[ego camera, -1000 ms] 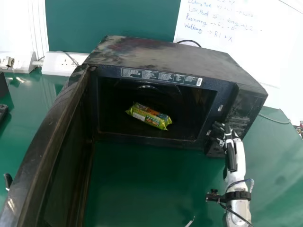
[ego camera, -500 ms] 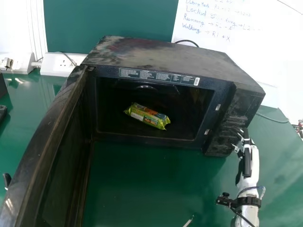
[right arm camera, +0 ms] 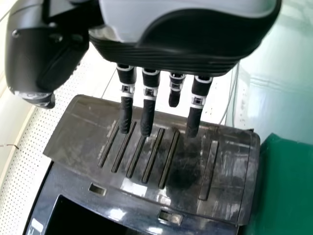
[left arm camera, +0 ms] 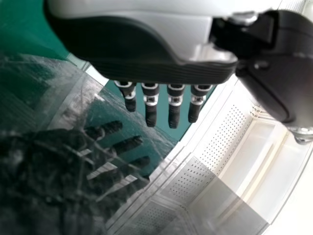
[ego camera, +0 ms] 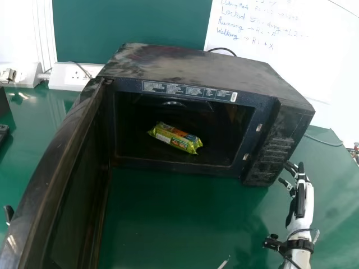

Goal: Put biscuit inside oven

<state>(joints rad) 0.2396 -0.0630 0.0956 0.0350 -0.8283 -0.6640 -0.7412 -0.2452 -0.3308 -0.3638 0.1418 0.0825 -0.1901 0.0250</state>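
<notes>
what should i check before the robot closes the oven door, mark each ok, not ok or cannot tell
1. Biscuit packet inside the oven: ok.
2. Packet back from the front edge: ok.
3. Right hand outside the opening: ok, it is by the control panel side.
4. Left hand open, fingers straight, for a likely push: ok.
5. Left hand in contact with the door: cannot tell.
6. Door closed: not ok, wide open.

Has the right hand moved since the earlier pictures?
Yes: in the head view the right hand has moved rightward and nearer the robot, away from the oven's control panel.
</notes>
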